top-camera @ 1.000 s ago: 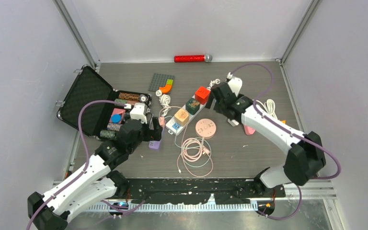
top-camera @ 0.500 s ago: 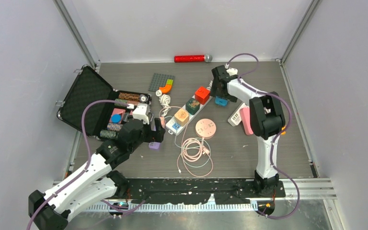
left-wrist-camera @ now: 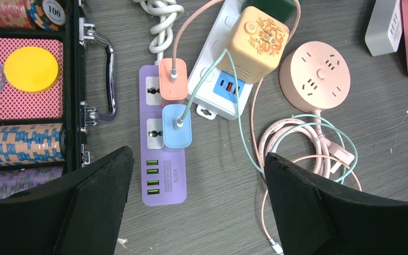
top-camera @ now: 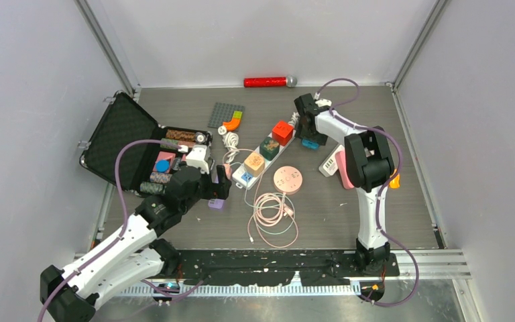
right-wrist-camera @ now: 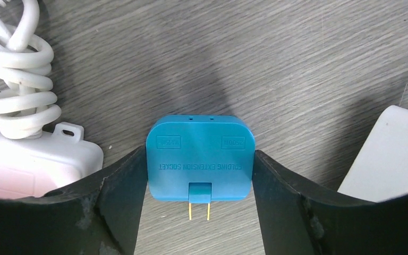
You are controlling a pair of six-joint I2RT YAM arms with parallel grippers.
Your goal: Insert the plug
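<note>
Now, right hand gripping blue plug, left hand spread wide.

The plug is a teal-blue, rounded-square adapter lettered "FOLDING EXTENSION SOCKET". Its two brass prongs stick out toward the wrist. It is clamped on both sides by the right pincer over the grey worktop, near the end of the white power strip.
</note>
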